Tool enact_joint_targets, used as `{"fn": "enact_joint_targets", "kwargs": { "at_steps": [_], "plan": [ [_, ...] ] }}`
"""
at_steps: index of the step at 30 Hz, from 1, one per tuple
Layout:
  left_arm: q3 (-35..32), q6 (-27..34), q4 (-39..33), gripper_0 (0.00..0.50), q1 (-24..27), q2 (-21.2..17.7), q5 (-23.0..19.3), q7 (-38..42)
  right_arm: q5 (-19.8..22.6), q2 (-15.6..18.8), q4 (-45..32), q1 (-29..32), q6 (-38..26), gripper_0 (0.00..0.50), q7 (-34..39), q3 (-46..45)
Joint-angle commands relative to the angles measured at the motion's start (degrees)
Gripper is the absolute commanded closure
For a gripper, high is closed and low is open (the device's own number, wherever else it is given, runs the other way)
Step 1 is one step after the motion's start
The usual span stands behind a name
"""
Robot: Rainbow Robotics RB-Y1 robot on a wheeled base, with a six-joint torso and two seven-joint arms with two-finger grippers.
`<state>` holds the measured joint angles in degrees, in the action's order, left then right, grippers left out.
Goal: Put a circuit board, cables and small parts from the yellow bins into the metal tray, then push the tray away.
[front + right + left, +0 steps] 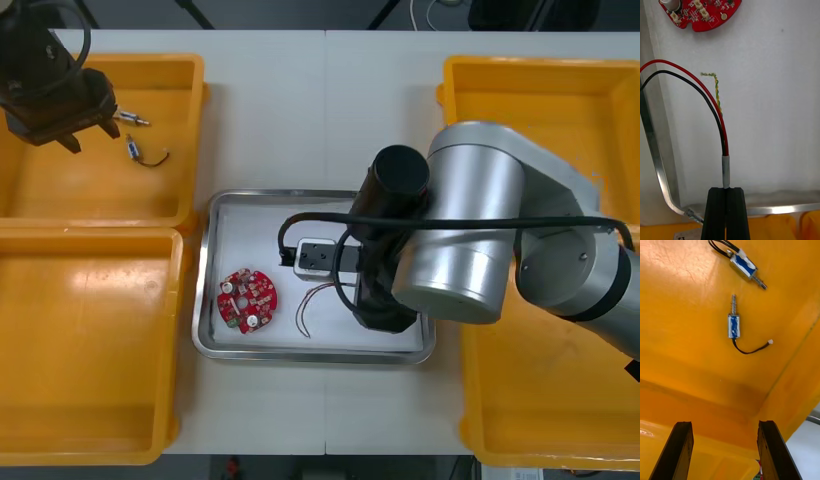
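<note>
a: left end effector?
b: hanging over the far yellow plastic bin at the left side of the light table; black fingers spread wide apart, released, nothing between them
a: below it?
b: two small metal parts with blue wrapping on the bin's floor, near each other but not touching; nearer small metal part with a pin at one end and a short black lead ending in a white plug; farther small metal part tilted, black leads looping off its back
a: and the right end effector?
b: down over the shiny metal tray with the white inside, between the bins; clenched on the pale sleeve at the end of a red and black cable
a: run of the cable?
b: straight out of the fingertips, then curving away toward the tray's rim; thin twisted green and yellow strand alongside the red wire, frayed at the tip; resting on the tray floor or lifted off it, cannot tell
a: board?
b: round red circuit board flat in the tray, in its left half, well apart from the clenched end effector, beyond the cable's curve
</note>
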<state>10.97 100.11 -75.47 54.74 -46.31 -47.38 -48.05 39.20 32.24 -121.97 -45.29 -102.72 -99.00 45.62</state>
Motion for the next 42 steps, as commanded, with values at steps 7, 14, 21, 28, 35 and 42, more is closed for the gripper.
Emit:
{"fn": "enact_joint_targets", "kwargs": {
  "at_steps": [7, 14, 21, 28, 35, 42],
  "plan": [
    [-1.5, -9.7, 9.9, 0.000, 5.8, 4.7, 4.2, -4.8, -3.6, -3.0, 6.9, -2.0, 5.9, 0.500, -2.3, 7.4],
    [1.2, -17.7, 15.4, 0.000, 6.3, 6.3, 5.5, -6.4, -3.2, -3.1, 12.6, -2.0, 11.9, 0.500, -3.5, 9.0],
    [4.6, -23.0, 19.2, 0.000, 6.3, 6.5, 6.5, -8.7, -3.8, -3.2, 14.0, -1.9, 12.2, 0.500, -4.1, 9.1],
    [4.8, -27.6, 24.0, 0.000, 6.3, 7.5, 6.6, -13.0, -3.4, -3.2, 13.8, -1.4, 11.4, 0.303, -4.2, 8.9],
    [6.2, -30.2, 25.9, 0.000, 6.3, 8.7, 6.8, -13.2, -2.8, -3.8, 11.4, -0.3, 9.5, 0.000, -4.6, 4.4],
    [8.5, -32.9, 28.3, 0.000, 6.3, 9.2, 7.1, -13.6, -2.9, -5.4, 6.9, 0.2, 0.9, 0.000, -5.0, -3.2]
  ]
}}
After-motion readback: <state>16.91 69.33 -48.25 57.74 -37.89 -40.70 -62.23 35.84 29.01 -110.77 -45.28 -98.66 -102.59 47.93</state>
